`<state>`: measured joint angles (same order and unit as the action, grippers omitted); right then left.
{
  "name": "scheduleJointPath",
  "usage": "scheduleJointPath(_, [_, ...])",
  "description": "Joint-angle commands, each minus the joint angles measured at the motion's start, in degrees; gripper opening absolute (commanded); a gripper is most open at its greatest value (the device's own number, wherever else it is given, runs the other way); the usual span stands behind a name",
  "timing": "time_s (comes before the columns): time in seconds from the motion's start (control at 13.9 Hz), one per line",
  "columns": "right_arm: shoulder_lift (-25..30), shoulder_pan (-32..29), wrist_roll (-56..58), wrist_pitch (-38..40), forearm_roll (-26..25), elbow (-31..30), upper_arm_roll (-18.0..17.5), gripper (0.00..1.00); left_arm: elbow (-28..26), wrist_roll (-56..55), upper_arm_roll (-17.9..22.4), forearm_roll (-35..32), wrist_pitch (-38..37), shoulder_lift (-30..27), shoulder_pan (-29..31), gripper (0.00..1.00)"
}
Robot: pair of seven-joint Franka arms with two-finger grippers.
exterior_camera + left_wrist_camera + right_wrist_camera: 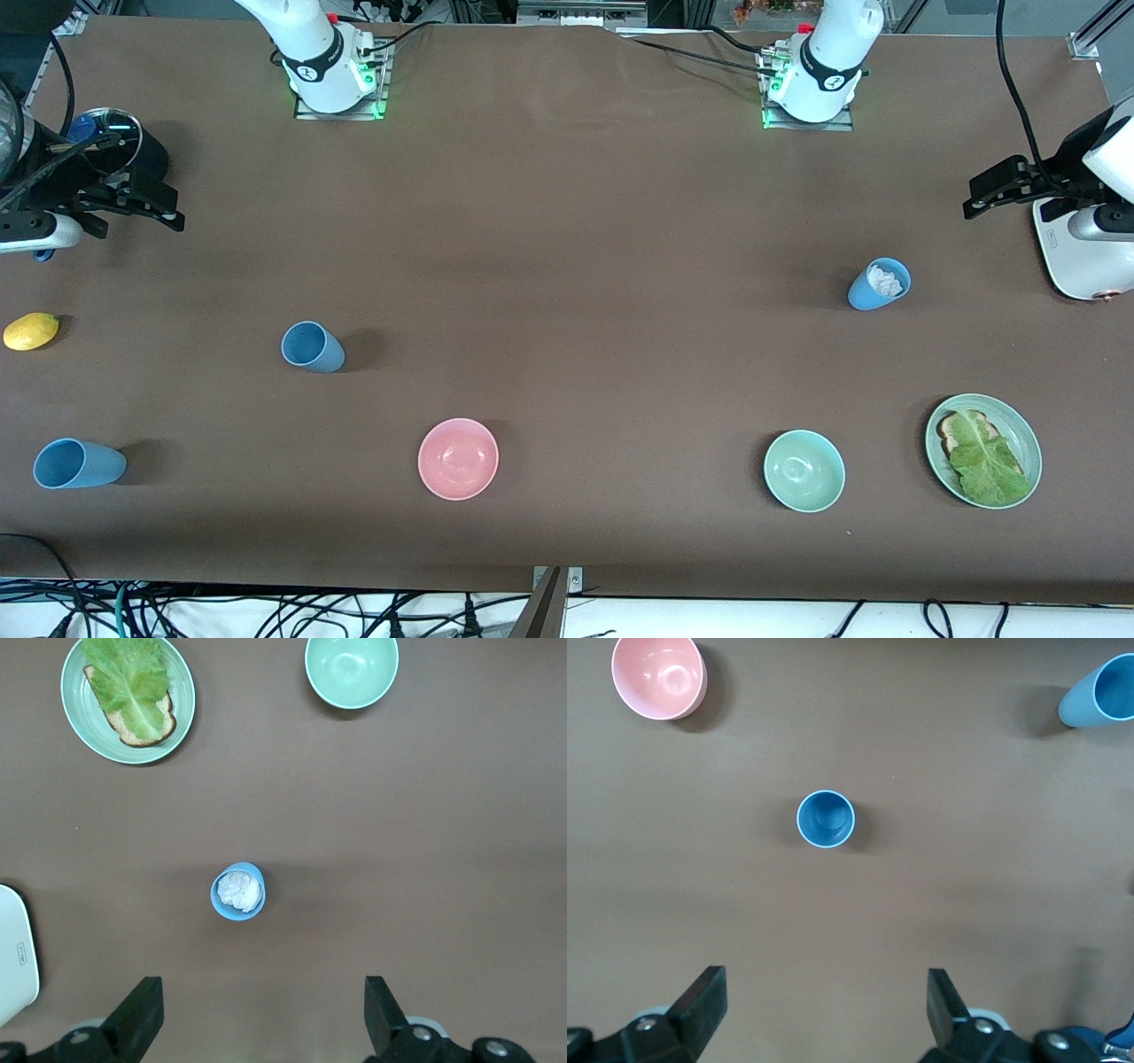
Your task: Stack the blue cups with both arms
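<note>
The left arm (1094, 168) and the white toaster (1076, 257) beside it are cut off by the front view's edge, and the arm covers the toaster's top. The left pincer (992, 190) shows there only as a dark shape; in the left wrist view only two finger ends (137, 1014) rise from the frame's edge. The white stuff inside the blue cup (879, 283) near the toaster is too small to name. A leaf hides most of the toast on the plate (1028, 439).
</note>
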<state>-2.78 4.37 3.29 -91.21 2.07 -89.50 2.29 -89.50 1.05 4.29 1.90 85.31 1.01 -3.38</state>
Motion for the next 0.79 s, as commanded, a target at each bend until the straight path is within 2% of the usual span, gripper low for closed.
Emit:
scheduleJointPath(0.0, [-0.30, 0.37, 0.75, 0.94, -0.58, 0.91, 0.00, 1.00, 1.52, 1.15, 0.10, 1.18, -0.75, 0.57, 0.21, 1.00])
scheduleJointPath(0.5, [-0.39, 0.46, 0.84, 0.94, -0.58, 0.91, 0.00, 1.00, 1.52, 0.44, 0.10, 1.26, -0.58, 1.10, 0.30, 1.00])
scheduleJointPath(0.72, [-0.39, 0.46, 0.84, 0.94, -0.58, 0.91, 0.00, 1.00, 3.28, 0.45, 0.10, 1.44, -0.67, 1.18, 0.48, 1.00])
